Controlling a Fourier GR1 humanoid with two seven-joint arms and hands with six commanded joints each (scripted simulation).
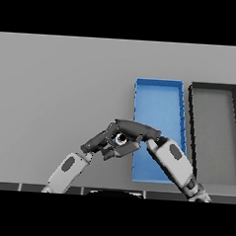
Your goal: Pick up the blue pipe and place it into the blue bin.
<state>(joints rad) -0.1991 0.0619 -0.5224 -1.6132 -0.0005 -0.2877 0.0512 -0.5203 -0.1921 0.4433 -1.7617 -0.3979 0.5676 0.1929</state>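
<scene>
**Ana:** Blue pipe first, where is it? I can barely find it.

**Ben:** Almost hidden. Between the two hands there is a small round shape, pale with a dark middle, which I take to be the open end of the blue pipe [121, 138]. The rest is covered by fingers.

**Ana:** Which hand has it?

**Ben:** The right hand [139, 128] reaches in from the lower right, its fingers stretched leftward over the top of that round end and bent down around it, so it looks to be gripping the pipe. The left hand [99, 142] comes up from the lower left and sits just beside it, fingers partly curled. Whether they touch the pipe I cannot tell.

**Ana:** Lifted, or on the table?

**Ben:** I cannot say from this view. The hands meet just left of the blue bin [158, 100], near its left wall, and the right forearm crosses the bin's near end.

**Ana:** So how far along?

**Ben:** I'd judge the grasp as made or nearly made, and the placing not yet done. Nothing shows in the uncovered part of the bin. What is left is a short carry rightward over the wall, then the release.

**Ana:** And the dark tray?

**Ben:** The dark bin [215, 91] stands just right of the blue one, with nothing showing in it.
</scene>
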